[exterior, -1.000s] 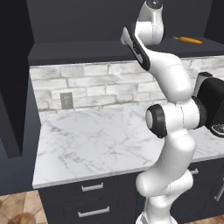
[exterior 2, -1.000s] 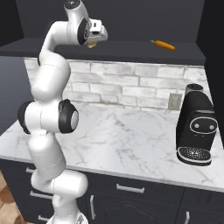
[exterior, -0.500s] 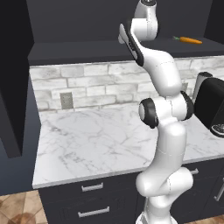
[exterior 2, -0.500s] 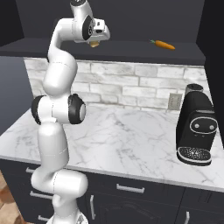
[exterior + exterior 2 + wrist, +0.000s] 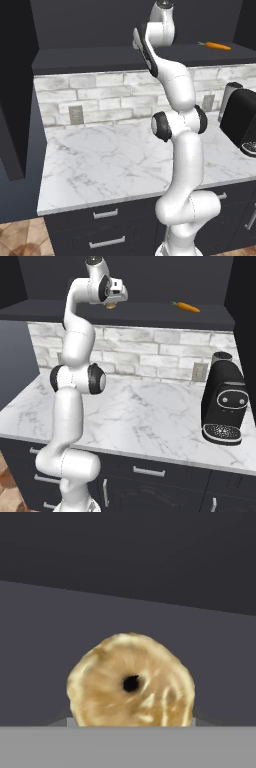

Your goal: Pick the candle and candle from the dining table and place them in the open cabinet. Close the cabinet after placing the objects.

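Carrying the squat golden-tan candle (image 5: 131, 682) up at the open cabinet, you are holding it clamped in the gripper (image 5: 113, 304), just over the cabinet shelf (image 5: 150, 312) near its middle. Be easing it down onto the shelf, set back from the front edge, before letting go. The carrot (image 5: 186, 307) is lying well apart, toward the shelf's right end.

The squat golden-tan candle (image 5: 131, 681) shows its round top with a dark centre hole. It hangs above the dark cabinet (image 5: 125, 627) floor.
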You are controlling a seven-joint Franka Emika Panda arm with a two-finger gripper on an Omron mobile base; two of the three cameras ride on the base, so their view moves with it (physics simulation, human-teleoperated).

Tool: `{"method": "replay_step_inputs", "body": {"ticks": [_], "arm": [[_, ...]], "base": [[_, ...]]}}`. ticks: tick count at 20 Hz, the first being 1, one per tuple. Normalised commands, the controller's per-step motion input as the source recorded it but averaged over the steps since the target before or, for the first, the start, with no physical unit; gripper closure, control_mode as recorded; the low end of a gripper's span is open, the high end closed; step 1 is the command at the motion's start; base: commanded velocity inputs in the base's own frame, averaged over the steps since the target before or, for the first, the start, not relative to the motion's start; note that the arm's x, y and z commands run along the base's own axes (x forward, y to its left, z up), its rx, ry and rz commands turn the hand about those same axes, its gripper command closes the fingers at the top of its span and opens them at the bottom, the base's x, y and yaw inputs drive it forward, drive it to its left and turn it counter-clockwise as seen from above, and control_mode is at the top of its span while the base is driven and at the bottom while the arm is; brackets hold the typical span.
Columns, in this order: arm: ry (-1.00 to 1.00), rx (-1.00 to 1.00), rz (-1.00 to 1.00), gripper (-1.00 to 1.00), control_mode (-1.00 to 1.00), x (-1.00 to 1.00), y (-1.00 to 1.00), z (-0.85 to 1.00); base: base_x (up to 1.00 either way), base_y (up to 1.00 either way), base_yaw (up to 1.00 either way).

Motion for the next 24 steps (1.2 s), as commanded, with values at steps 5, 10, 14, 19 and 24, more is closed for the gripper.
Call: {"method": "replay_step_inputs", "body": {"ticks": [5, 10, 14, 19, 24], "arm": [[0.06, 0.0, 0.0, 1.0, -1.0, 0.39, 0.0, -0.12], [0.09, 0.0, 0.0, -1.0, -1.0, 0.37, 0.03, -0.02], [0.13, 0.0, 0.0, -1.0, -1.0, 0.33, 0.0, 0.07], [0.22, 0.0, 0.0, -1.0, -1.0, 0.34, 0.0, 0.25], [0.27, 0.0, 0.0, -1.0, -1.0, 0.33, 0.0, 0.34]], "base": [[0.0, 0.0, 0.0], [0.0, 0.0, 0.0], [0.0, 0.0, 0.0], [0.0, 0.0, 0.0], [0.0, 0.0, 0.0]]}}
